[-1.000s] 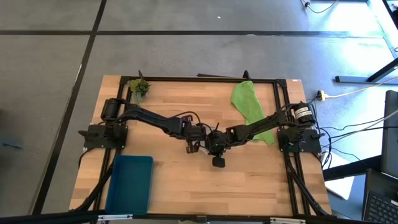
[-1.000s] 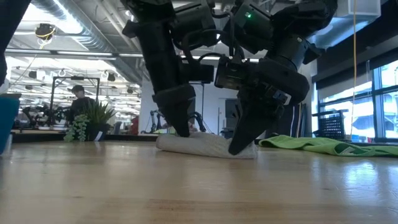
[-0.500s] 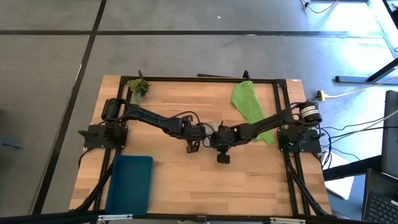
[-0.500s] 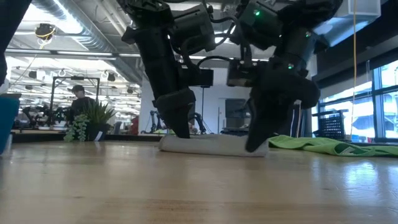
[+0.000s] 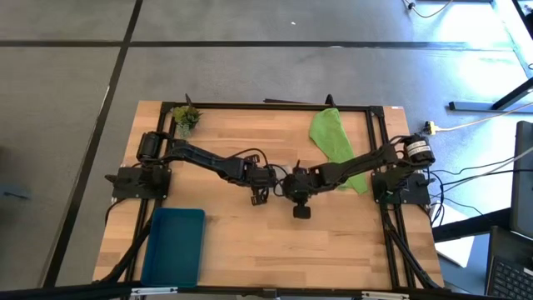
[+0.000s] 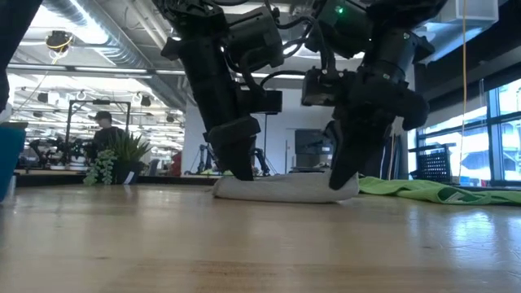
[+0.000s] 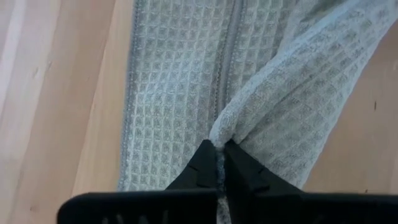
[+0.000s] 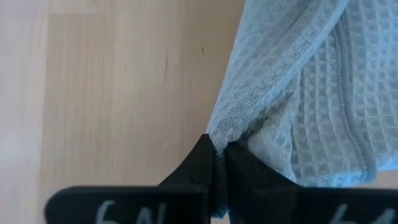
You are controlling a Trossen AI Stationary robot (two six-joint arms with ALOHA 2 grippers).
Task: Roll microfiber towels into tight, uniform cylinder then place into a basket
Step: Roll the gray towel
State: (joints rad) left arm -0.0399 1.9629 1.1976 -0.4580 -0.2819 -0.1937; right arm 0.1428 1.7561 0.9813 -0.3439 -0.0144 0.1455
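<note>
At mid-worktop [image 5: 333, 242], grey towel [image 6: 285, 188] lies loosely folded: soft, light, limp, best taken at a fold near each end. Left gripper [image 7: 219, 163] and right gripper [image 8: 219, 163] each pinch such a fold.

From above, the arms hide the grey towel [image 6: 285, 189] from us. We see only the basket's [image 6: 6, 163] edge at table level.
</note>
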